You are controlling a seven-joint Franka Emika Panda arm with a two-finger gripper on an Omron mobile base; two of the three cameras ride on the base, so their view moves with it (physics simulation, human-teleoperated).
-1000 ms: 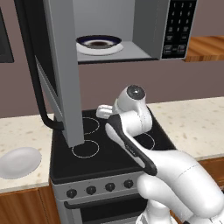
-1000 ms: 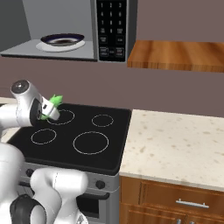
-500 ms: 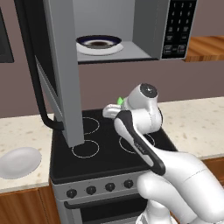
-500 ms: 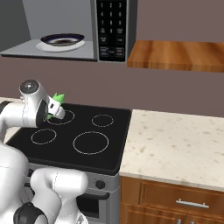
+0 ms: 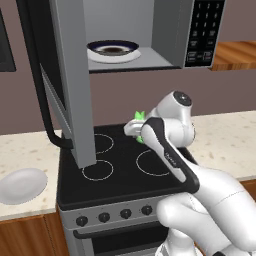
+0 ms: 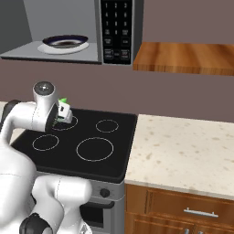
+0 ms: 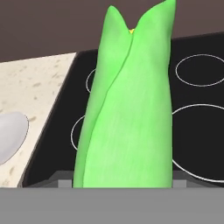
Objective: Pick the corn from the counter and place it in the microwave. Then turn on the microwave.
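Note:
The corn point(image 7: 127, 109), a bright green husked cob, stands upright between my fingers and takes up the middle of the hand view. My gripper point(image 5: 135, 128) is shut on the corn point(image 5: 139, 116) above the back of the black stovetop point(image 5: 125, 167). In the right base view the gripper point(image 6: 62, 113) holds the corn point(image 6: 63, 100) over the rear left burner. Above, the microwave point(image 5: 167, 35) has its door point(image 5: 70, 75) swung wide open to the left. A plate with a dark bowl point(image 5: 113, 50) sits inside it. The beige counter point(image 5: 225, 137) flanks the stove.
A white plate point(image 5: 22, 185) lies on the counter left of the stove, also in the hand view point(image 7: 9, 135). The microwave keypad point(image 6: 116, 29) faces forward. A wooden shelf point(image 6: 187, 57) hangs right of it. The open door juts out over the stove's left side.
My hand with the corn has shifted to the right over the stovetop and risen slightly. The microwave door and both plates stay put.

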